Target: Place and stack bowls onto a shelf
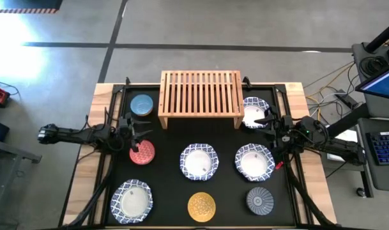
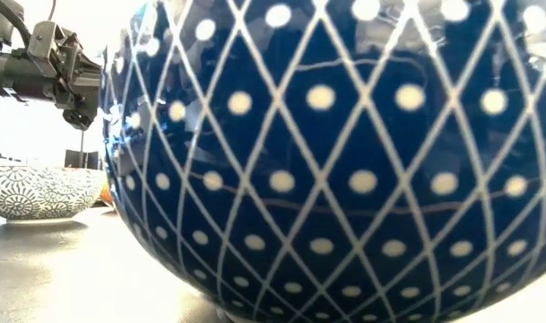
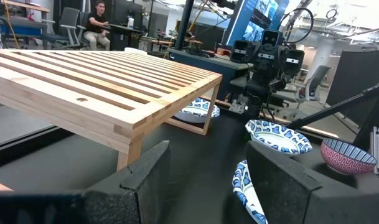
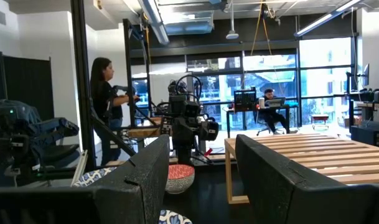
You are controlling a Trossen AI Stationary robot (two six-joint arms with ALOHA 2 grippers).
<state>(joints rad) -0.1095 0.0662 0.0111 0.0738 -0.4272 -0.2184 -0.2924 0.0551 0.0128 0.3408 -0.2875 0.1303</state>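
Eight bowls (image 1: 199, 161) sit on the tabletop (image 1: 168, 137), none on the shelf (image 1: 200, 97) yet. My left tool (image 1: 142, 133) and right tool (image 1: 269, 129) hover, fingers apart, empty.

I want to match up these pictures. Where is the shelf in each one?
High view: shelf at the table's far middle.
Low view: not in it; a dotted blue bowl fills the picture.
Left wrist view: upper left, slats seen from the side.
Right wrist view: on the right.
Shared landmark: the red bowl, also in the right wrist view.
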